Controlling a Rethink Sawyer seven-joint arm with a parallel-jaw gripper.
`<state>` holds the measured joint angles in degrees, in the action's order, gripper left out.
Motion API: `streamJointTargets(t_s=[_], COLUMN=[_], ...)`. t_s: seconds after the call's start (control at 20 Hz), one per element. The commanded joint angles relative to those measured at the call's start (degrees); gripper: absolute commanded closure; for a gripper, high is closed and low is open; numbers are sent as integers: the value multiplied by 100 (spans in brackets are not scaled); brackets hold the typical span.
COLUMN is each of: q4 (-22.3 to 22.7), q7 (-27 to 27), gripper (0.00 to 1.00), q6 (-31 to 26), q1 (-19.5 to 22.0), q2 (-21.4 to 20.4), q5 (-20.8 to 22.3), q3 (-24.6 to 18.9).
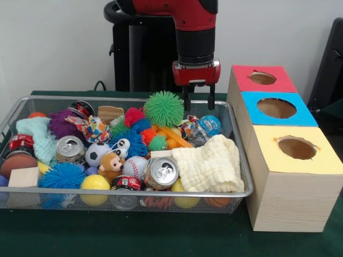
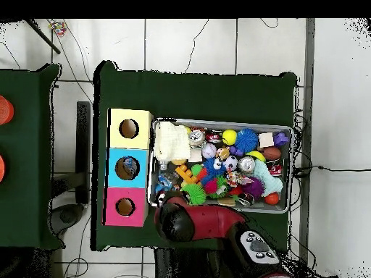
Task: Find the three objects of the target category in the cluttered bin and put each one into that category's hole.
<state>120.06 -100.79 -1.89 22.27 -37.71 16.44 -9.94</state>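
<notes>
The red and black gripper (image 1: 198, 101) hangs with its fingers spread and empty over the wire mesh bin's (image 1: 242, 160) far right corner, the crinkly blue-and-clear plastic ball (image 1: 206, 126) lying just below and slightly nearer

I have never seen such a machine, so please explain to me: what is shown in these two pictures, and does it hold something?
It is a red and black robot arm with a gripper at its end. One picture is taken across the table, facing the robot; the other looks straight down from above. On the green table stands a wire bin full of toys: spiky balls, a baseball, drink cans, a cream cloth. Beside it are three wooden boxes, each with a round hole, topped red, blue and yellow. The gripper hangs open above the bin's far edge and holds nothing.
</notes>
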Motion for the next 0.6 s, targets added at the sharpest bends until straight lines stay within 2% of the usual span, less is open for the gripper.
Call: streamJointTargets(t_s=[0.05, 0.35, 0.6], q4=[-889, -1101, -1164], q7=[-637, -490, -466], gripper=[0, 0, 0], q6=[-398, -384, -509], q1=[41, 303, 333], q2=[84, 332, 283], q5=[-332, -235, -240], q3=[-305, -529, -494])
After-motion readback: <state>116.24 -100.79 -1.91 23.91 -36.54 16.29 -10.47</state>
